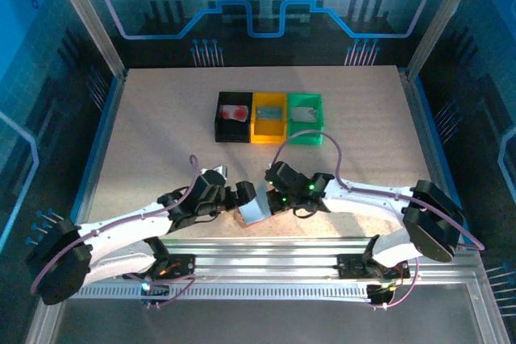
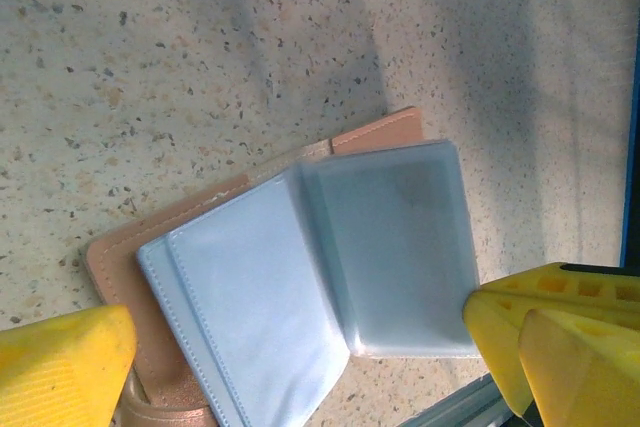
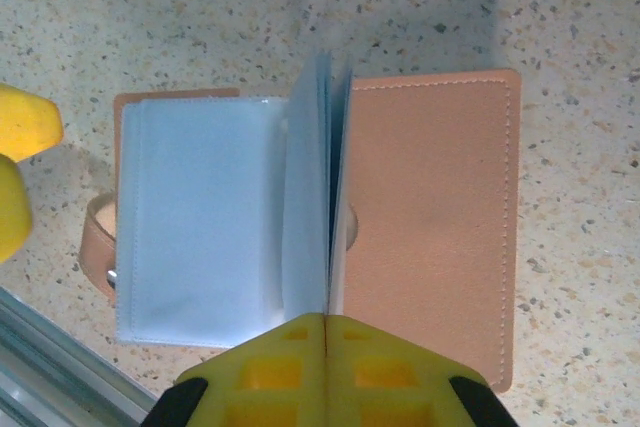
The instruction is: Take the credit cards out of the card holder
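The salmon, stitched card holder [image 3: 430, 217] lies open, its glossy grey-blue sleeves [image 3: 200, 217] fanned (contents unclear). At six o'clock the right gripper [image 3: 326, 332] pinches the sleeves' edge. The left gripper [image 2: 300, 315] gapes, its fingers cropped.

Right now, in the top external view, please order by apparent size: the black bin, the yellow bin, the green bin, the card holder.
1. The black bin, yellow bin and green bin look alike; I cannot rank them.
2. The card holder: its visible part looks smaller, but partly hidden.
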`<action>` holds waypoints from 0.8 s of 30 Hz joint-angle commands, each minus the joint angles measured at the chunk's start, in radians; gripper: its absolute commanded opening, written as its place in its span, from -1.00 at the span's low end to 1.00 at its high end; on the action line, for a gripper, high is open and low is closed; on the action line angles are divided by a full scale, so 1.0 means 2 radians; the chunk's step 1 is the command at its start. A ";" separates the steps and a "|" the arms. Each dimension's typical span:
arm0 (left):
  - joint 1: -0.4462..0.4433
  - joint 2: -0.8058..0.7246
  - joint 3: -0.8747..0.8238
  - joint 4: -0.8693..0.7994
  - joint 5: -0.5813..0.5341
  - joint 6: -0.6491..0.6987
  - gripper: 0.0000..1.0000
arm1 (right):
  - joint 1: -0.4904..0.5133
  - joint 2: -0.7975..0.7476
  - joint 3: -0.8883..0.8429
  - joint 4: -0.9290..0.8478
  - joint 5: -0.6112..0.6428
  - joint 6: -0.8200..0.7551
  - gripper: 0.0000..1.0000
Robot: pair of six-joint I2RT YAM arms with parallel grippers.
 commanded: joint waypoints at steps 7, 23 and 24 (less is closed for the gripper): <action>-0.001 -0.052 -0.015 -0.037 -0.020 -0.002 0.98 | 0.000 -0.025 0.009 -0.041 0.097 0.017 -1.00; 0.001 -0.079 -0.029 -0.059 -0.024 -0.003 0.99 | -0.023 -0.010 0.001 -0.072 0.166 0.004 -1.00; 0.000 -0.078 -0.029 -0.057 -0.023 -0.004 0.98 | -0.018 -0.002 0.004 -0.072 0.164 0.006 -1.00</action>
